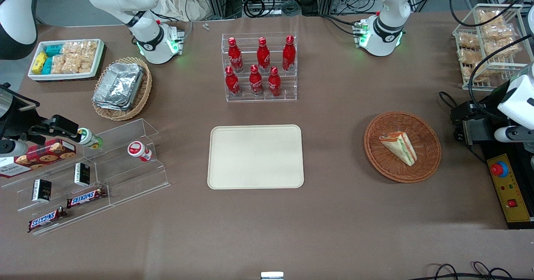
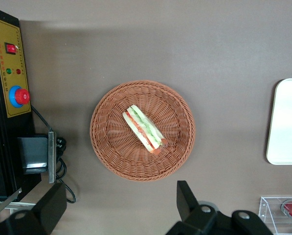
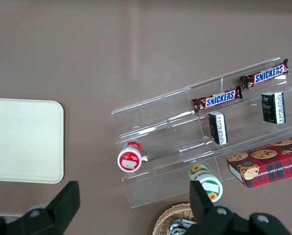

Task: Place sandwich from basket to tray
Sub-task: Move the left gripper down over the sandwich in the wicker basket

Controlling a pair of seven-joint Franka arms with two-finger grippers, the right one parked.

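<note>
Right of centre in the front view, the basket sits on the brown table, well apart from the tray at mid-frame. Inside it lies the sandwich, its long axis slanting from upper left to lower right, narrow tip toward the lower right.

From the left wrist view, the sandwich runs diagonally across the basket. The gripper hangs high over the table beside the basket, fingers spread wide, holding and touching nothing.

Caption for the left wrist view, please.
Open tool hovers beside the wicker basket holding the wrapped sandwich; the tray's edge is visible nearby.
</note>
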